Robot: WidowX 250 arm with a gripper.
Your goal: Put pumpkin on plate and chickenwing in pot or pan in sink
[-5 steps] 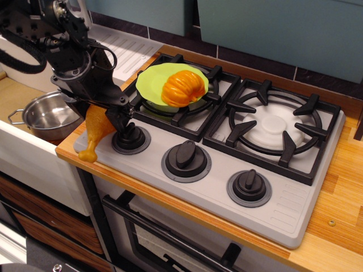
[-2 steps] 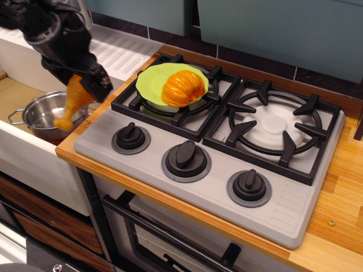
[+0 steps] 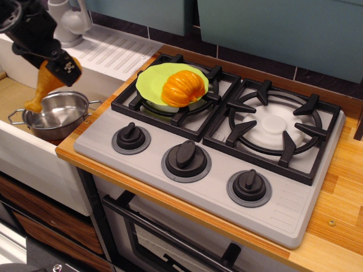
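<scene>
The ribbed orange pumpkin (image 3: 182, 88) lies on the lime-green plate (image 3: 153, 82), which rests on the left stove burner. My gripper (image 3: 57, 67) is at the upper left, shut on the orange-brown chickenwing (image 3: 44, 85). The drumstick hangs bone end down, over the left rim of the shiny steel pot (image 3: 55, 115). The pot sits in the sink (image 3: 17, 96), whose inside is tan-beige.
A ridged white drainboard (image 3: 116, 51) and a white tap (image 3: 68, 22) stand behind the sink. The stove (image 3: 227, 147) has two black burner grates and three black knobs along its front. A wooden counter edge (image 3: 74, 156) separates stove and sink.
My gripper lifted the chickenwing from the stove's front left corner and carried it left and back, from above the counter edge to over the pot in the sink.
</scene>
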